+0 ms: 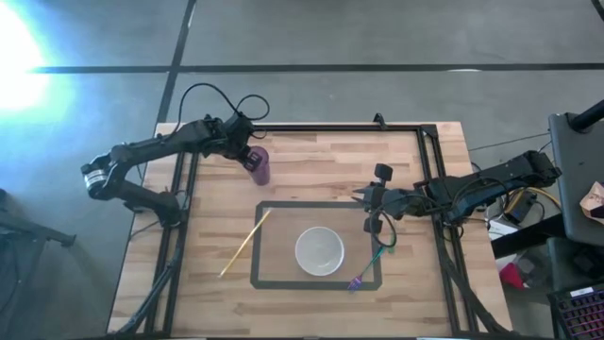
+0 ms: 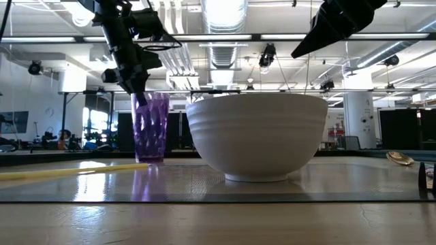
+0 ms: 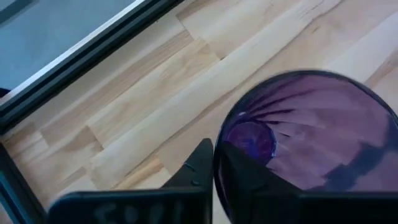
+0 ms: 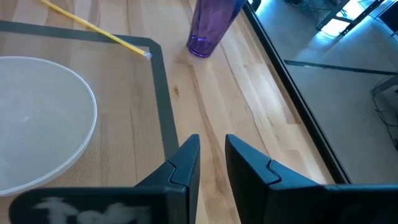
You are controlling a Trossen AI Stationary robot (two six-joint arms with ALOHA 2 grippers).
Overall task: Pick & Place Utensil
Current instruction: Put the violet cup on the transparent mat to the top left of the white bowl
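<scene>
A purple tumbler (image 1: 259, 166) stands upright on the wooden table near its far left; it also shows in the low view (image 2: 151, 129). My left gripper (image 1: 248, 153) is at its rim, shut on it. A yellow stick (image 1: 245, 243) lies across the left edge of the dark-bordered mat (image 1: 274, 206). A white bowl (image 1: 319, 250) stands on the mat. A thin green utensil with a purple end (image 1: 370, 262) lies on the mat's right border. My right gripper (image 1: 362, 197) hovers over the mat's far right corner, narrowly open and empty. My left gripper holds the tumbler's rim (image 3: 219, 144) with one finger inside the cup (image 3: 249, 177) and one outside (image 3: 198, 167). The fingers come from above, slanting in from the table's left. The tumbler stands upright with its base on the table.
A black metal frame (image 1: 311, 127) runs along the table's far, left and right edges. Bare wood lies between the tumbler and the mat and along the near edge. Cables hang by the right arm (image 1: 472, 194).
</scene>
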